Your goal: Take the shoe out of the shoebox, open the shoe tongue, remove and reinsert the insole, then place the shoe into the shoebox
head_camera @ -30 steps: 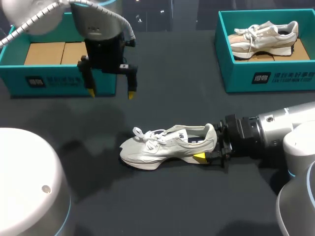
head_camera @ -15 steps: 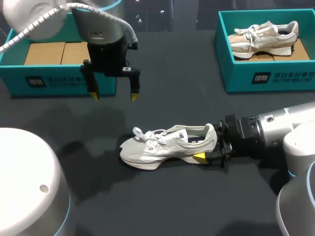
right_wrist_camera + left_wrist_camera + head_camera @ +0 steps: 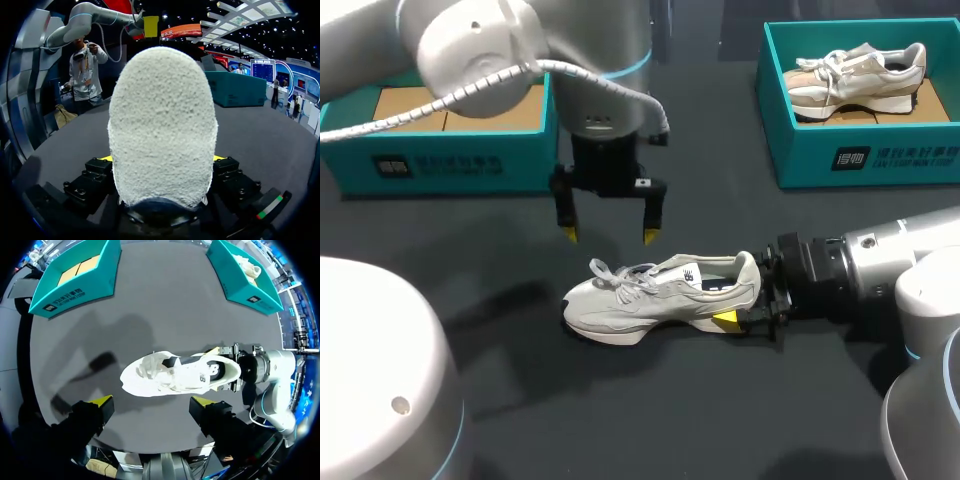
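Dark bench [image 3: 650,420] carries 2 teal boxes at its far side. The left shoebox [image 3: 440,165] shows only cardboard inside, and the right shoebox [image 3: 880,160] holds a second shoe [image 3: 855,75].

Well apart from both boxes, the shoe [image 3: 660,295] stands upright on its sole near the middle of the bench, toe toward my left and heel toward my right. The right claw [image 3: 740,300] comes in low along the bench and pinches the heel from 2 sides. Its wrist view is filled by the pale heel, with a yellow tip at each flank. The left claw [image 3: 610,236] hangs above the laces with its fingers spread wide and touches nothing. Its own view looks straight down on the shoe's opening.

The shoe is out of its box, so I judge opening the tongue [image 3: 172,371] to be the step in hand. To do it well, the left claw should come down just behind the top laces and close on the tongue's free edge alone, not on a lace loop. It should then draw that edge up and toward the toe while the right claw anchors the heel, so the shoe neither tips nor slides.
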